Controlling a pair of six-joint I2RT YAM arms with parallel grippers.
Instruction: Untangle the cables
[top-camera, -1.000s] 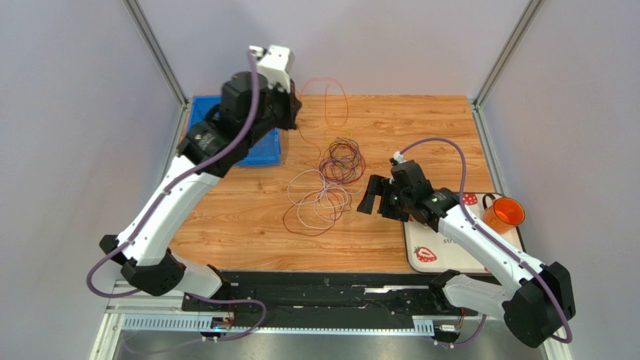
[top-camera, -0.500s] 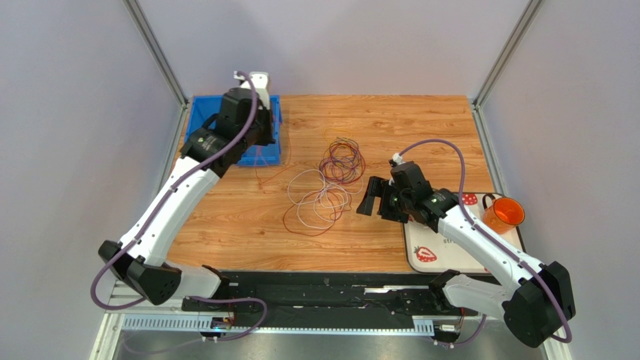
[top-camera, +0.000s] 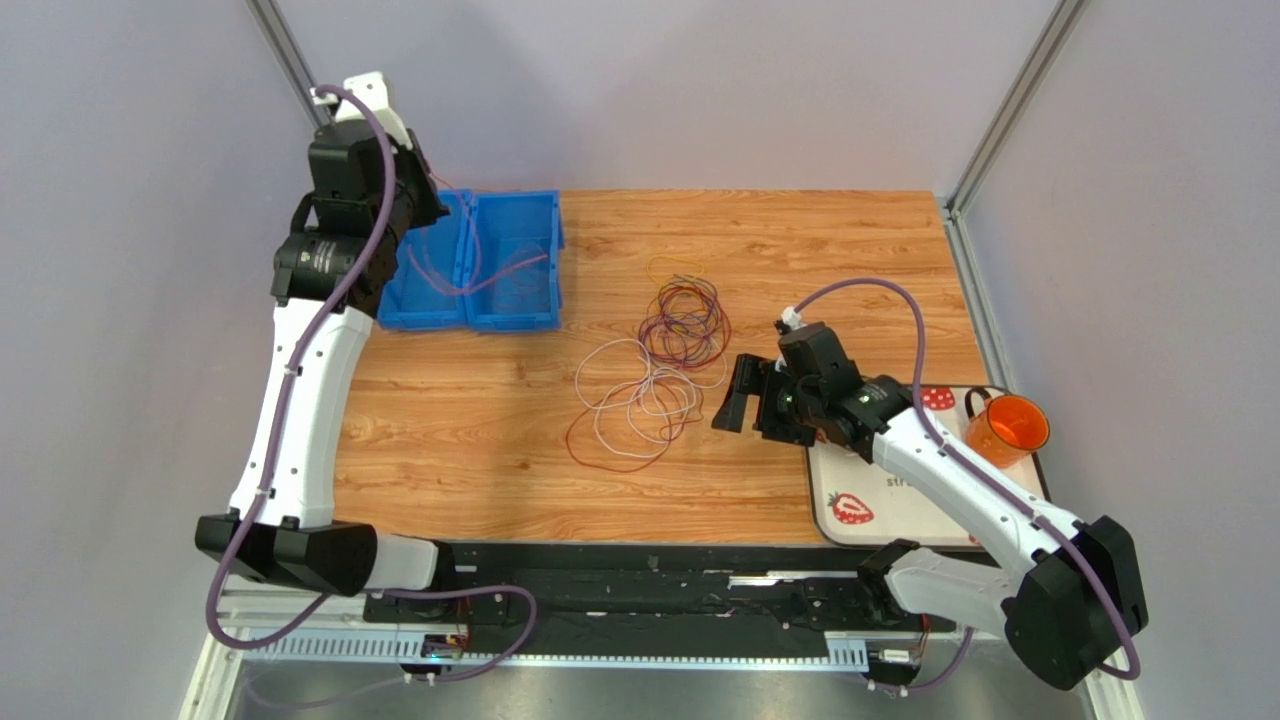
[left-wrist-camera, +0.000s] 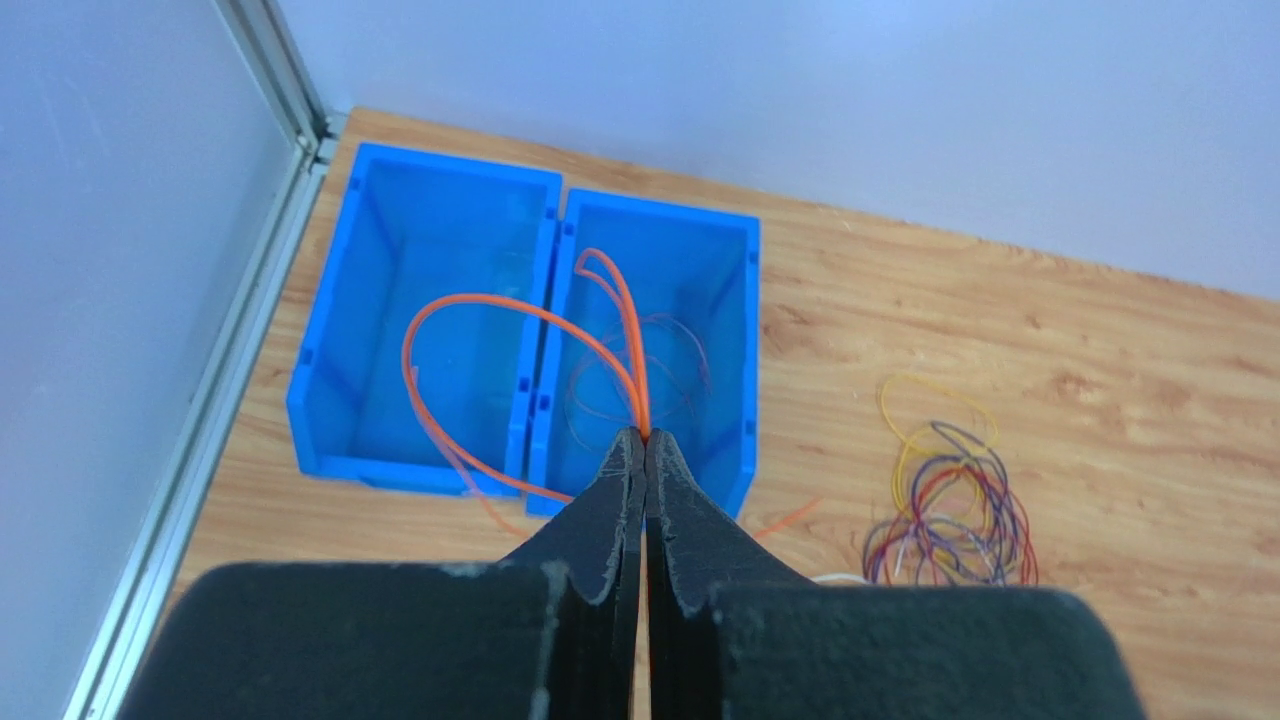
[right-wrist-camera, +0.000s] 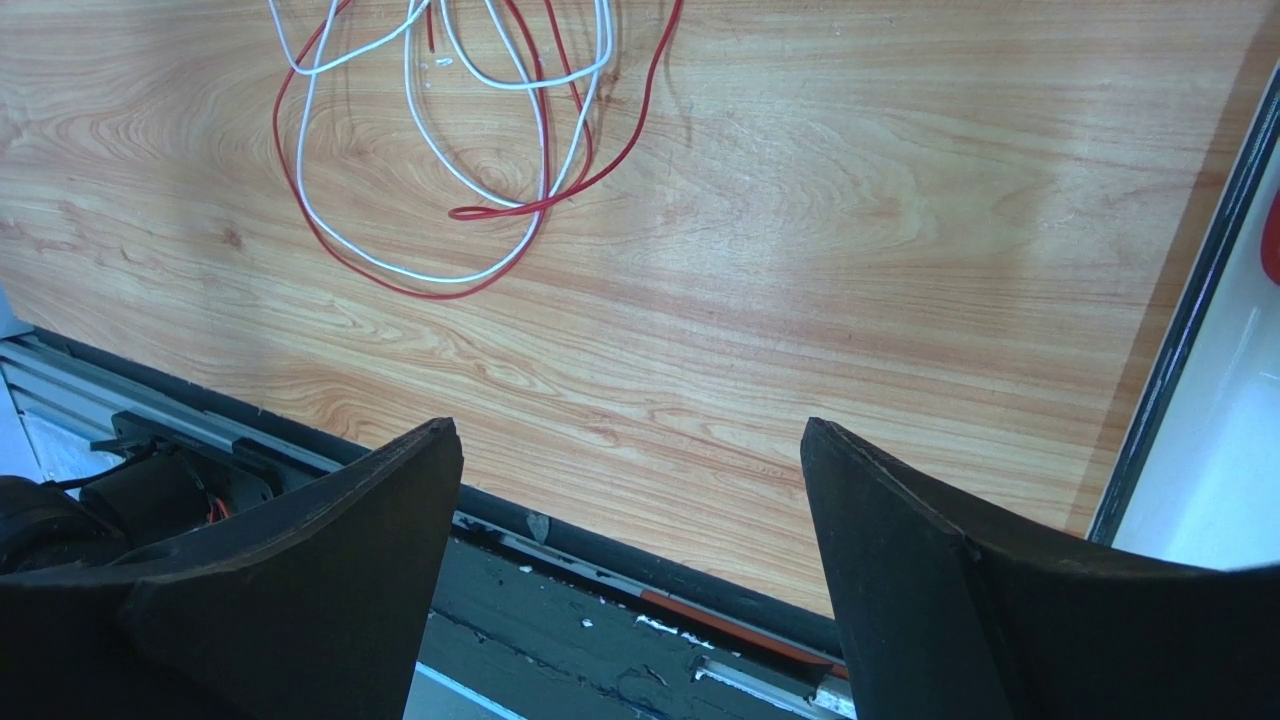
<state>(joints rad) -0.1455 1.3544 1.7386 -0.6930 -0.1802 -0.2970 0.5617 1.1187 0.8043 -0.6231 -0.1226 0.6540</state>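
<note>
Swung left above the blue plastic bins (left-wrist-camera: 451, 192), my left fingers (left-wrist-camera: 640, 468) pinch one thin orange cable loop (left-wrist-camera: 636, 368); right fingers (top-camera: 739, 393) gape empty; multicoloured tangle (top-camera: 661, 368) remains on worktop (top-camera: 842, 240).

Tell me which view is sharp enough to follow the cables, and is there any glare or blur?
Left wrist: the orange cable is crisp against the blue bins, with no glare. Right wrist: the red and white cables are sharp on the wood, with no blur. Top external: even light and soft shadows, but the cable pile is hair-thin and its colours blend.

Pale grey walls (top-camera: 751, 90) are enclosing the wooden table (top-camera: 451, 435), aluminium posts (top-camera: 1013, 105) rising at eleven and one o'clock.
</note>
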